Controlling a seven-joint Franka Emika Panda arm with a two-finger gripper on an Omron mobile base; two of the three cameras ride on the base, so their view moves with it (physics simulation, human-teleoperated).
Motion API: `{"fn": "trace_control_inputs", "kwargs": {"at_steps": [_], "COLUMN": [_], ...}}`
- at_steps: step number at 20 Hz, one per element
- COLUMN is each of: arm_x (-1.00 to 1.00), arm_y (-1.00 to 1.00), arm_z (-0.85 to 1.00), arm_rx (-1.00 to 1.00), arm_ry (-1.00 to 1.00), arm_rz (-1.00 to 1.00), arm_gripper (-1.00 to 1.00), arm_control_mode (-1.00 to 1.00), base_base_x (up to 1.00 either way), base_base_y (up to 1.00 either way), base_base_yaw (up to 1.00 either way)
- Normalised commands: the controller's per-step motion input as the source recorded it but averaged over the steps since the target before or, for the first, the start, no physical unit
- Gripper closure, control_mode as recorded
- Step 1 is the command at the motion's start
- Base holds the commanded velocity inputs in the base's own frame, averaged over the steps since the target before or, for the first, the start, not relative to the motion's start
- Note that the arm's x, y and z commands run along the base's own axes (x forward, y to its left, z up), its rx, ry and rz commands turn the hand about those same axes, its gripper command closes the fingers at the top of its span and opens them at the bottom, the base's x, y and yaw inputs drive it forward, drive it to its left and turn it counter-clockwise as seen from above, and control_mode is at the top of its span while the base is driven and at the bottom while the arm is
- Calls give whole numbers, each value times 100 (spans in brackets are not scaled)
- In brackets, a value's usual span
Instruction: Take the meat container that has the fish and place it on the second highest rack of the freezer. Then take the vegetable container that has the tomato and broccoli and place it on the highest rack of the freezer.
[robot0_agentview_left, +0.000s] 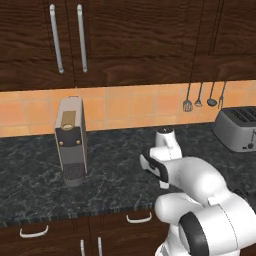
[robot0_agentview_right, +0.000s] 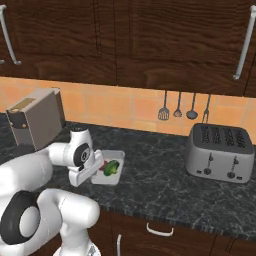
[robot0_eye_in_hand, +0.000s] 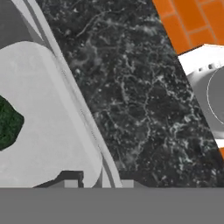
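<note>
— Down on the dark speckled stone counter (robot0_agentview_right: 165, 165), what's the white arm at?

— Its two-finger gripper (robot0_eye_in_hand: 97, 183) is low at the near wall of the shallow white vegetable tray (robot0_agentview_right: 114, 176). From the hand camera, the two small dark fingertips (robot0_eye_in_hand: 72, 183) stand either side of that pale rim, one inside the tray, one outside.

— Clamped on it?

— Can't tell; the tips straddle the rim, but the contact itself sits at the very edge of the picture.

— And what's in the tray?

— Dark green broccoli piece (robot0_agentview_right: 112, 168) towards the middle, small round red tomato (robot0_agentview_right: 102, 166) just beside it, half tucked behind the white hand. Through the hand camera the broccoli (robot0_eye_in_hand: 8, 123) is a dark green patch on the tray floor, off to the side of the fingers, not touching them.

— Surroundings?

— Grey boxy coffee machine (robot0_agentview_left: 71, 140) on one side, silver four-slot toaster (robot0_agentview_right: 218, 152) well apart on the other, dark utensils (robot0_agentview_right: 178, 107) hanging on the orange tiled wall (robot0_agentview_right: 125, 107), dark wood cabinets (robot0_agentview_right: 150, 40) above.
</note>
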Motion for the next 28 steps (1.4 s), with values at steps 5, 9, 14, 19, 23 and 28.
{"fn": "trace_control_inputs", "kwargs": {"at_steps": [5,9,14,19,23,28], "arm_x": [-70,-92,-64,-36,-45,-56], "arm_y": [-3,-2,0,8,29,33], "arm_z": [22,75,94,100,85,37], "arm_rx": [0,0,0,0,0,1], "arm_ry": [-18,-17,-13,-18,-12,-14], "arm_rz": [-2,-3,-7,-12,-12,-11], "arm_gripper": [100,100,100,100,100,100], "arm_control_mode": [-100,-100,-100,-100,-100,-100], "base_base_x": [0,0,0,0,0,0], "base_base_y": [0,0,0,0,0,0], "base_base_yaw": [0,0,0,0,0,0]}}
